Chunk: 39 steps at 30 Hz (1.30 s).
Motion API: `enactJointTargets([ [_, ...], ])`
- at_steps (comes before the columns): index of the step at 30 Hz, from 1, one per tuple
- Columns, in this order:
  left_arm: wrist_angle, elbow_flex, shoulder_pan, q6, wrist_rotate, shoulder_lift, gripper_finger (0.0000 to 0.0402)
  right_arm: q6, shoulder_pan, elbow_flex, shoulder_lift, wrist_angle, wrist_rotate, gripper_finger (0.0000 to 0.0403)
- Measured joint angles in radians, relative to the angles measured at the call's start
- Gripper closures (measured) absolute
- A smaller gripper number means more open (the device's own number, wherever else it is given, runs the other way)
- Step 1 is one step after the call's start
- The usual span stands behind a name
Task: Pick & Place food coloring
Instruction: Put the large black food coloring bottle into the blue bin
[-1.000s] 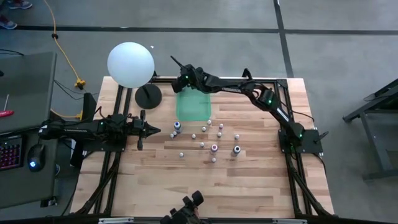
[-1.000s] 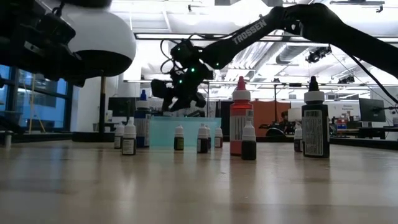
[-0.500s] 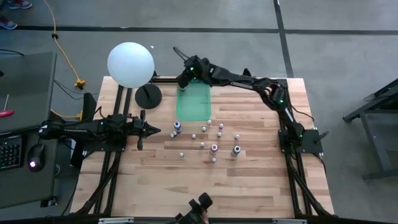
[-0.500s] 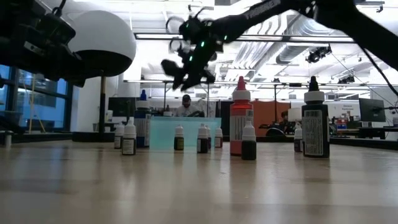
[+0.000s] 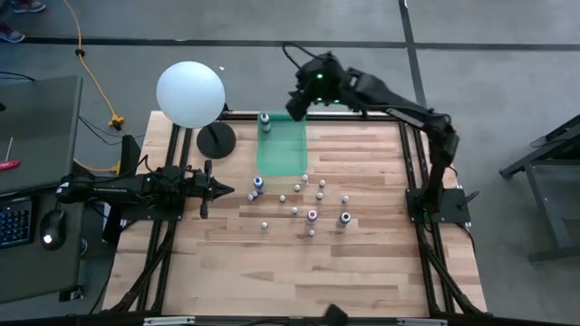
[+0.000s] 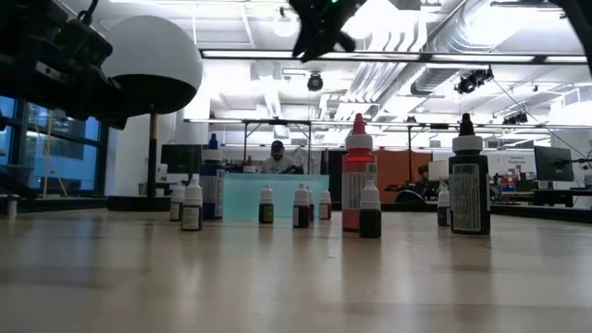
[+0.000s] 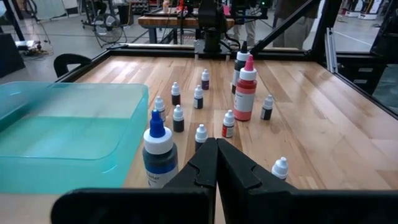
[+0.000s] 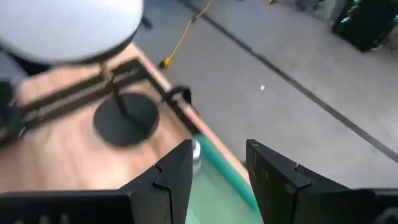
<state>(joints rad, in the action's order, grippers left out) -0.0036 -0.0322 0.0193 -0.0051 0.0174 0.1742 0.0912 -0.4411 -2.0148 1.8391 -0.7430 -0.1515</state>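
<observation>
The right end effector (image 5: 296, 101) hung high above the worktop's (image 5: 362, 263) far edge, fingers (image 8: 174, 171) spread apart and gripping nothing. One food coloring bottle (image 5: 265, 120) stood in the far corner of the green tray (image 5: 283, 152), upright. The other food coloring bottles (image 5: 313, 215) stood scattered mid-worktop, just beside the tray's near edge. The left end effector (image 5: 220, 190) waited at the left side, fingers (image 7: 205, 165) pressed together, empty.

Right end effector (image 5: 297, 101) higher, off tray (image 5: 283, 154).
</observation>
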Motion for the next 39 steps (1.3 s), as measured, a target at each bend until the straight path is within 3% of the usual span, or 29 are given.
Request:
enactJointTargets([
  [8, 0.0, 0.0, 0.0, 0.0, 0.0, 0.0, 0.0401, -0.097, 0.033, 0.0, -0.112, -0.391, 0.036, 0.0262],
  [20, 0.0, 0.0, 0.0, 0.0, 0.0, 0.0, 0.0401, -0.031, 0.131, 0.0, -0.141, -0.828, 0.216, 0.0263],
  [24, 0.0, 0.0, 0.0, 0.0, 0.0, 0.0, 0.0401, 0.004, 0.187, 0.024, -0.162, -0.819, 0.279, 0.0263],
  [27, 0.0, 0.0, 0.0, 0.0, 0.0, 0.0, 0.0401, 0.048, 0.24, 0.091, -0.199, -0.825, 0.267, 0.0263],
  [39, 0.0, 0.0, 0.0, 0.0, 0.0, 0.0, 0.0401, 0.218, 0.51, 0.677, -0.427, -0.475, 0.16, 0.0263],
])
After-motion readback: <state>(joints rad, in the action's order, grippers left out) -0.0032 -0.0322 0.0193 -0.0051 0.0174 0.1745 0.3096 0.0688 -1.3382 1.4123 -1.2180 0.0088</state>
